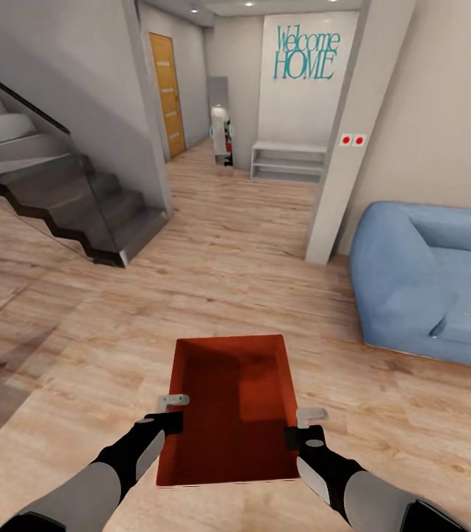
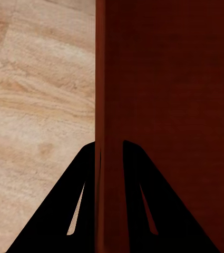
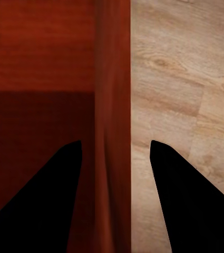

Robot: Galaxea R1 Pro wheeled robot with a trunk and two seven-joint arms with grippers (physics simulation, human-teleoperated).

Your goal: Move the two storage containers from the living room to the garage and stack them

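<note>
One orange-red open-top storage container [image 1: 228, 399] hangs just ahead of me above the light wood planks of the living room. My left gripper [image 1: 175, 411] is shut on its left wall; in the left wrist view the fingers [image 2: 110, 145] pinch that thin wall [image 2: 169, 79]. Across the bin, my right gripper [image 1: 303, 425] straddles the right wall. In the right wrist view its fingers [image 3: 115, 142] stand a little off the wall [image 3: 112, 79] on both sides. The garage is out of view.
A blue sofa [image 1: 427, 281] stands to the right and a white pillar [image 1: 339, 185] ahead on the right. Dark stairs with a glass side [image 1: 80, 199] rise on the left. Between them a hallway leads to a white shelf [image 1: 289, 161] and a wooden door [image 1: 167, 92].
</note>
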